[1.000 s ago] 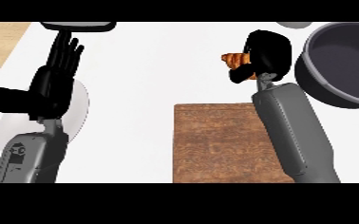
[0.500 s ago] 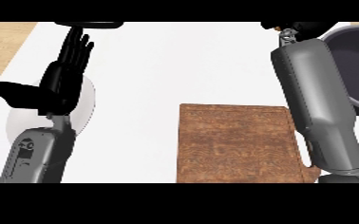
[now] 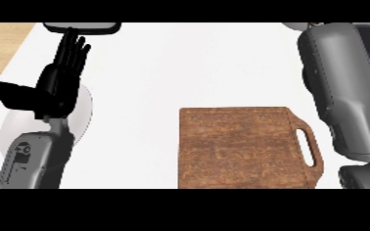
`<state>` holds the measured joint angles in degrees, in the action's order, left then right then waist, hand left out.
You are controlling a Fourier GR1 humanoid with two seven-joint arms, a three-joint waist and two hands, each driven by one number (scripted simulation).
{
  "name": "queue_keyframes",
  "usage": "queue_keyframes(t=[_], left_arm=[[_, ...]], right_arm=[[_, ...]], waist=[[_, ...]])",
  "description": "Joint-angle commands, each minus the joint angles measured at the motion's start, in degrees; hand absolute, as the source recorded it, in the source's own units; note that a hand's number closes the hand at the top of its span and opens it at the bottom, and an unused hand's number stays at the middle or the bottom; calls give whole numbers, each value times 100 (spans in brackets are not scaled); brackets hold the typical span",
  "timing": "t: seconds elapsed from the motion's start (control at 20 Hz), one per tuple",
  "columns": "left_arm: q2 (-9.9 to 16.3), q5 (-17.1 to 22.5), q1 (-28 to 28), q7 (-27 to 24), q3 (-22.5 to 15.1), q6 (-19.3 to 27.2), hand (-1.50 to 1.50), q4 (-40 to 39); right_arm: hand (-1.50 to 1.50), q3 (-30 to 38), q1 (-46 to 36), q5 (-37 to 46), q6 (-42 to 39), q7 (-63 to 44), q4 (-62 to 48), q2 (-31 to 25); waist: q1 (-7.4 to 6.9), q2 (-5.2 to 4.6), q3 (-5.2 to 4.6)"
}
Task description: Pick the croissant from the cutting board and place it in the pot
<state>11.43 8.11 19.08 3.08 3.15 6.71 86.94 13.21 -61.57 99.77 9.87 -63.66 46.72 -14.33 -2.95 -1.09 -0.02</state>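
The wooden cutting board (image 3: pixel 242 147) lies bare at the lower middle of the head view, its handle slot to the right. No croissant shows anywhere, and only part of the pot does. My right forearm (image 3: pixel 336 88) runs up the right side and passes out of the top edge, so the right hand is out of sight. My left hand (image 3: pixel 61 78) rests open at the left, fingers straight and pointing up, holding nothing.
A pale round plate (image 3: pixel 83 115) lies under my left forearm at the left edge. A dark-rimmed tray-like object (image 3: pixel 81 27) sits at the top left. The counter's wooden edge (image 3: pixel 13 39) shows at the far upper left.
The right arm has reached farther up and right, taking the hand and the croissant out of the view. The pot has also slipped mostly out of sight. The left hand stays still.
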Motion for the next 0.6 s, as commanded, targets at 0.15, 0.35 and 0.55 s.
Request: queue_keyframes(t=[0.15, 0.35, 0.55], left_arm=[[-19, -100, -259, -12, 27, 113, 0, 211], [71, -33, -159, -11, 131, 10, 0, 153], [-48, 15, -269, -201, 185, -37, 0, -118]], right_arm=[[150, 548, 555, -125, 845, -274, -203, -344], [150, 863, 910, -304, 1385, 196, -354, -739], [150, 1117, 985, -741, 1815, 837, -620, -992]], waist=[[232, 92, 6], [243, 78, 7], [221, 68, 6]])
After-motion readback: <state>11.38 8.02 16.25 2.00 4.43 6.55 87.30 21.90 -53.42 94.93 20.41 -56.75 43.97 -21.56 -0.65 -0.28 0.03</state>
